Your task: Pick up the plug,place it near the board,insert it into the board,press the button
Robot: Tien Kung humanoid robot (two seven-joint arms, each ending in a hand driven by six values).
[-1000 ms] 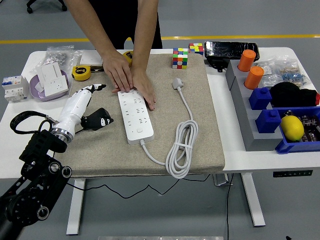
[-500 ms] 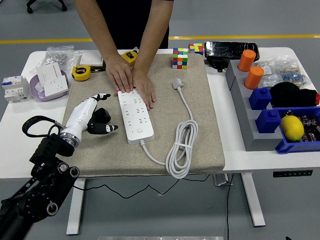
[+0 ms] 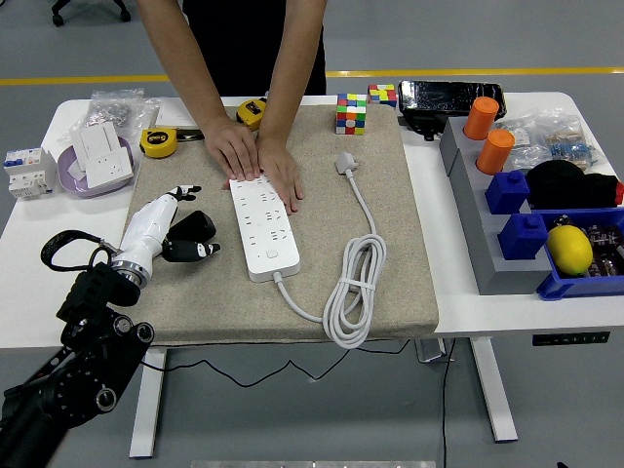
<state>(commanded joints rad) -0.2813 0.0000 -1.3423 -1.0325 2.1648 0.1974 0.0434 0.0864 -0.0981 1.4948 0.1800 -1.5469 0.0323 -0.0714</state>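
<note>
A white power strip [image 3: 262, 229] lies lengthwise on the beige mat [image 3: 390, 273]. Its white plug [image 3: 347, 163] rests on the mat to the upper right, with the cable coiled [image 3: 353, 292] at the lower right. A person at the far side presses both hands [image 3: 255, 161] flat on the strip's far end. My left hand [image 3: 187, 229] hovers just left of the strip, white-shelled, its black fingers loosely spread and holding nothing. My right arm is out of sight.
Left of the mat sit a yellow tape measure [image 3: 158, 142], a purple dish holding a white socket [image 3: 97, 161] and a breaker [image 3: 27, 172]. Rubik's cubes [image 3: 352, 112] stand at the mat's far edge. Blue bins, orange cups [image 3: 495, 150] and a lemon [image 3: 570, 249] crowd the right.
My left hand moved down beside the power strip over the last second. The person's hands stayed on the strip's far end.
</note>
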